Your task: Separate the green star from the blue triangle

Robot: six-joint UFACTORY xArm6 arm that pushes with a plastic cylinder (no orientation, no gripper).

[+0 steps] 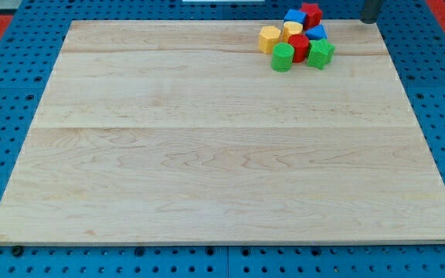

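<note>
Pale wooden worktop (207,154) carries one tight cluster at its far right. Green star (321,53) sits at the cluster's near-right corner, touching the blue triangle (317,33) just beyond it. My tip (370,20) stands farther right and beyond both; it is a bare rod, with no hand to spread or press.

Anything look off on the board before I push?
Nothing damaged. All blocks crowd together at the view's top right, the green star touching the blue triangle. My tip sits off the board's top edge, right of the cluster.
</note>
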